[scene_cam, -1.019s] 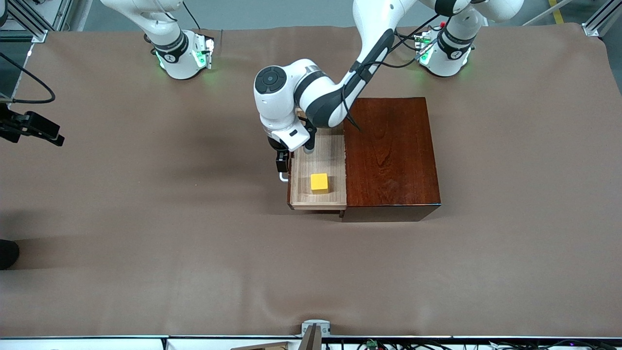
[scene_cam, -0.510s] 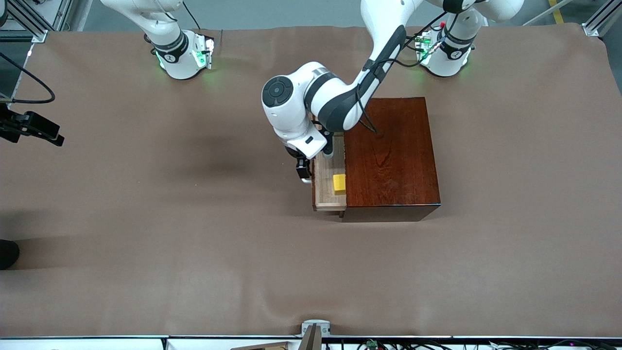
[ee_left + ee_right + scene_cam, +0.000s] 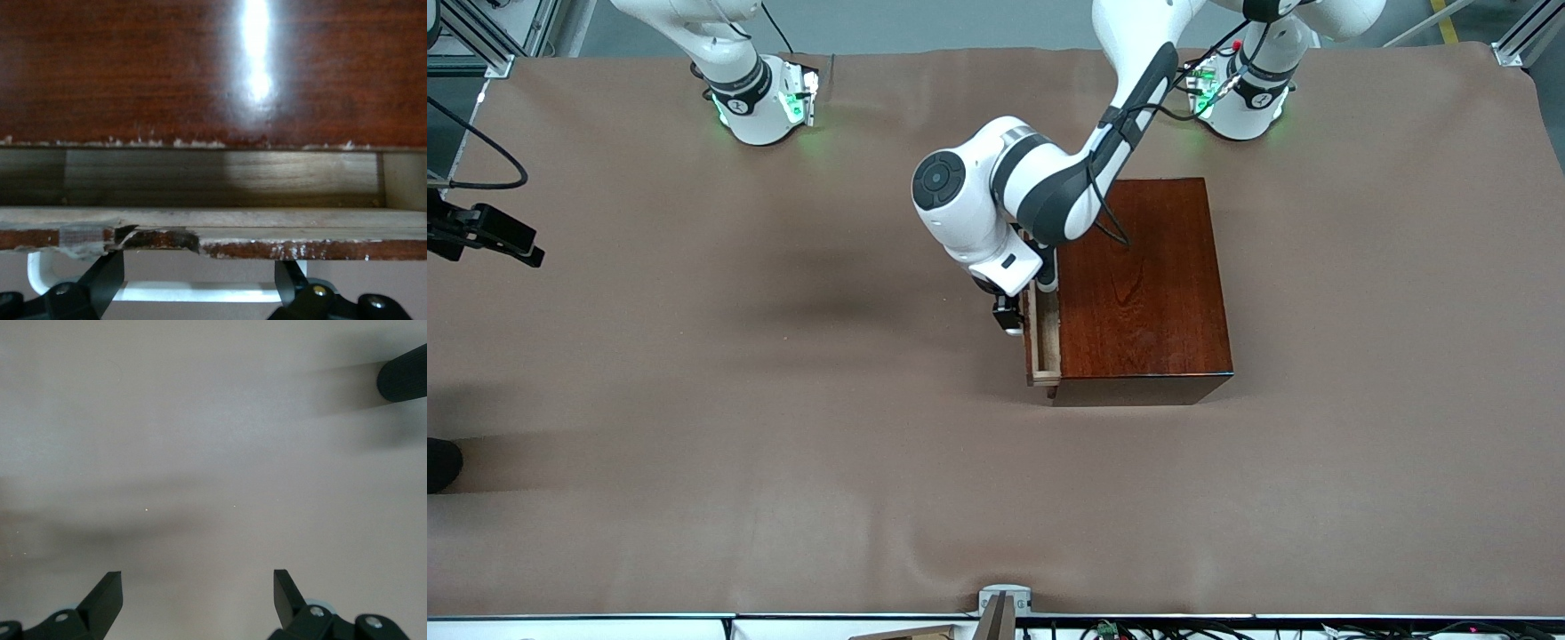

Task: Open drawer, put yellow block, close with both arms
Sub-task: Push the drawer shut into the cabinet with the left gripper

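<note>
The tabletop carried a glossy dark box, toward the left arm's end. It looked heavy and rigid, unlikely to slide under a light push. The drawer stood almost shut, only a narrow strip of its light-wood tray showing. It is stiff wood, probably runs easily on its slides, and is best taken or pushed at the white handle or flat on the dark front. The yellow block was not visible; judged to be inside the tray, under the box top. It is small and light, and might skid if the drawer stops hard.

The left arm reached from its base across the box, wrist bent down. The left gripper sat at the drawer front, jaws spread wide either side of the handle, clamping nothing. The right arm waited, its base and gripper in the front view. The right gripper hung over bare tabletop, jaws fully spread, empty.
</note>
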